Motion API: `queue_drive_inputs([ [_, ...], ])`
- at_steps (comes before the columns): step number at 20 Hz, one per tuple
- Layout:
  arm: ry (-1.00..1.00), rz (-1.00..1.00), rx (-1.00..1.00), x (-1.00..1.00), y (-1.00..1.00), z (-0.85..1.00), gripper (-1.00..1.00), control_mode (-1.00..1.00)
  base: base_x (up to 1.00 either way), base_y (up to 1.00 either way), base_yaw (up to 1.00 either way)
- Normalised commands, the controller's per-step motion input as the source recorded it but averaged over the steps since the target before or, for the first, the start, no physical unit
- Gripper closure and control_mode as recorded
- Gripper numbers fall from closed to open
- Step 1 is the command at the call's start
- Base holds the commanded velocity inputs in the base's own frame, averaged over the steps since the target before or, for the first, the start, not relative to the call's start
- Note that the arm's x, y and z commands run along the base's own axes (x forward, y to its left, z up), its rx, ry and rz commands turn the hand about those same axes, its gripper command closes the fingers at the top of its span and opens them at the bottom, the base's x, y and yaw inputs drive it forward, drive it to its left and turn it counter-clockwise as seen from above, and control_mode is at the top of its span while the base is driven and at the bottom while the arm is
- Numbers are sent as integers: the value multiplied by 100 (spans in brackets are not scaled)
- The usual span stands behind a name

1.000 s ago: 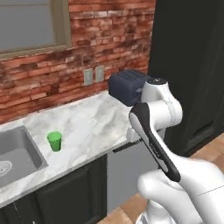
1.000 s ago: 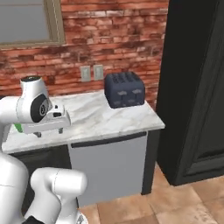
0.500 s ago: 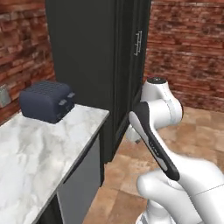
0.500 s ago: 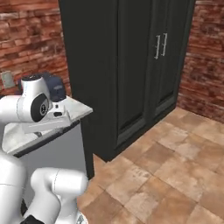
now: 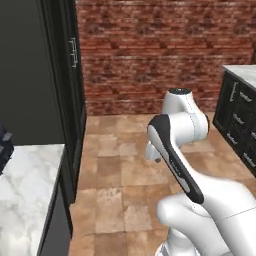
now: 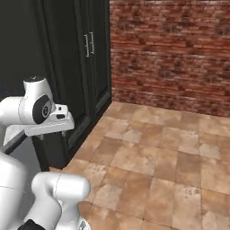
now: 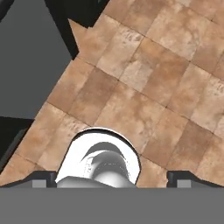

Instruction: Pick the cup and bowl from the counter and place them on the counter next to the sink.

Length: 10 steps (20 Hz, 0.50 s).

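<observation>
The cup, the bowl and the sink are out of view. A corner of the white marble counter point(image 5: 25, 185) shows at the lower left of the left base view. My gripper point(image 7: 113, 178) hangs over the tiled floor, away from the counter. It is open, its two dark fingertips point(image 7: 43, 177) standing wide apart with nothing between them. In the right base view the gripper point(image 6: 53, 134) points down beside the tall black cabinet.
A tall black cabinet point(image 5: 45, 75) stands next to the counter's end, its doors point(image 6: 90, 54) shut. A brick wall point(image 5: 150, 50) lies ahead across brown floor tiles point(image 5: 120, 170). Dark drawers under another marble top point(image 5: 240, 115) stand at the right. A dark appliance's edge point(image 5: 2, 145) sits on the counter.
The whole picture has swung right as the base turned: the sink, the green cup and most of the toaster left the views, and more of the black cabinet, floor and far wall came in. The gripper stays open.
</observation>
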Motion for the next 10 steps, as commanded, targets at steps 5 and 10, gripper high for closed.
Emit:
queue_drive_inputs([
  [5, 0, 0, 0, 0, 0, 0, -100, 100, 31, 11, -62],
  [10, 0, 0, 0, 0, 0, 0, -100, 100, 43, 9, -63],
])
